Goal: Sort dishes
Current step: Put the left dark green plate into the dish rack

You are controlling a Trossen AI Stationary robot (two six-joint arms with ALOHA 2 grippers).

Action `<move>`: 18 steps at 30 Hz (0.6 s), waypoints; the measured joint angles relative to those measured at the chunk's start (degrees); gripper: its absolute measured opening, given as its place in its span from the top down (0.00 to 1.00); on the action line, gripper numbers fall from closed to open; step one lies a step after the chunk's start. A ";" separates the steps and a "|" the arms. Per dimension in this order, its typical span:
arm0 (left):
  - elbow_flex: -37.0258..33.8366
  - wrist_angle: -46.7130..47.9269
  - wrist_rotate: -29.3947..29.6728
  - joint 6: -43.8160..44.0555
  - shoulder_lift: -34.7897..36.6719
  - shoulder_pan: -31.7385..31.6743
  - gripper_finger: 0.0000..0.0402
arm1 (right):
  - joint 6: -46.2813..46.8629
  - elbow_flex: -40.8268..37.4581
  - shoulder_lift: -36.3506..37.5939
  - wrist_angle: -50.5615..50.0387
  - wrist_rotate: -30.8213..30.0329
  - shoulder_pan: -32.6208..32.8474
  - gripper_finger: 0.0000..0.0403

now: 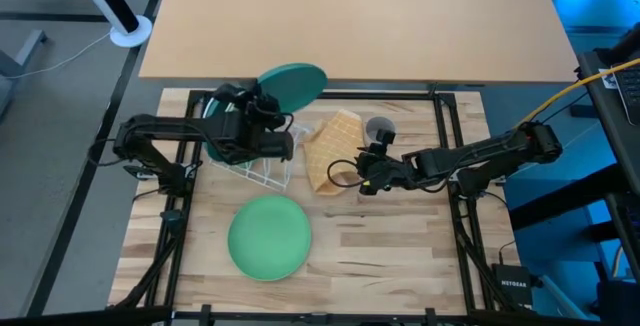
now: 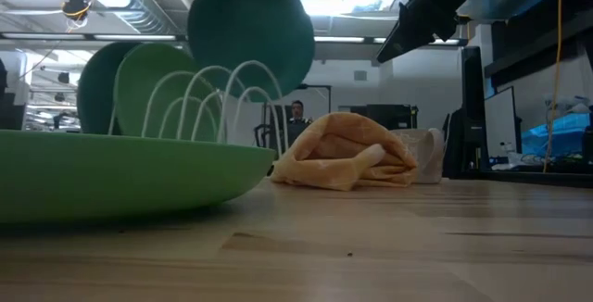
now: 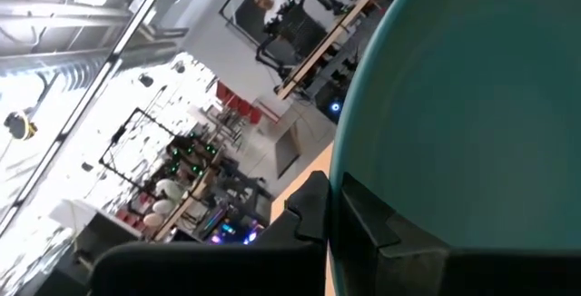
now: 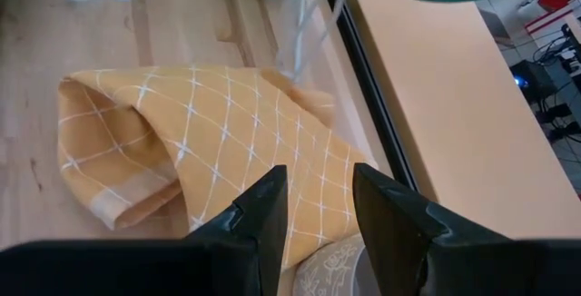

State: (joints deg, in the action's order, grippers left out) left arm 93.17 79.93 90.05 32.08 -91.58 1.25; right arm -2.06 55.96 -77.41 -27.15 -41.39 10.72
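Observation:
My left gripper (image 1: 262, 103) is shut on a teal plate (image 1: 296, 81), held over the far end of the white wire rack (image 1: 262, 166); in the low view the plate (image 2: 250, 26) hangs above the rack's wires (image 2: 218, 94). Two plates stand on edge in the rack, one teal (image 2: 95, 87) and one light green (image 2: 157, 81). Another light green plate (image 1: 268, 236) lies flat on the table. My right gripper (image 4: 318, 207) is open and empty above the yellow checked cloth (image 4: 200, 137) and the grey mug (image 1: 379, 129). My left gripper pinches the teal plate at its rim (image 3: 338, 182), one finger (image 3: 368, 228) on the face that shows. The fingers come from the table's left side. The plate is lifted clear, steeply tilted on edge above the rack.
The folded yellow cloth (image 1: 334, 152) lies right of the rack, with the mug just beyond it. A large tan board (image 1: 350, 21) covers the far side. A black frame rail (image 4: 368, 87) runs along the table's far edge. Bare wood (image 1: 400, 246) lies at the near right.

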 joint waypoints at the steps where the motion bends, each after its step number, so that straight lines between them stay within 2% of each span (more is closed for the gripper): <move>1: 0.00 0.09 -0.06 -0.01 -0.11 0.28 1.00 | 0.02 0.00 0.00 0.02 0.03 0.00 0.67; 11: 0.00 0.57 -0.74 -0.86 -2.35 2.18 1.00 | 0.02 -0.02 -2.38 3.01 10.21 0.09 0.67; 18: 0.00 1.61 -1.59 -0.84 -3.05 4.08 1.00 | -0.01 -0.02 -6.75 3.67 10.37 0.01 0.67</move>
State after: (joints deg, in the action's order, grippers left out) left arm 93.17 81.54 88.46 31.25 -94.63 5.33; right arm -2.07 55.94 -84.15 -23.49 -31.02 10.73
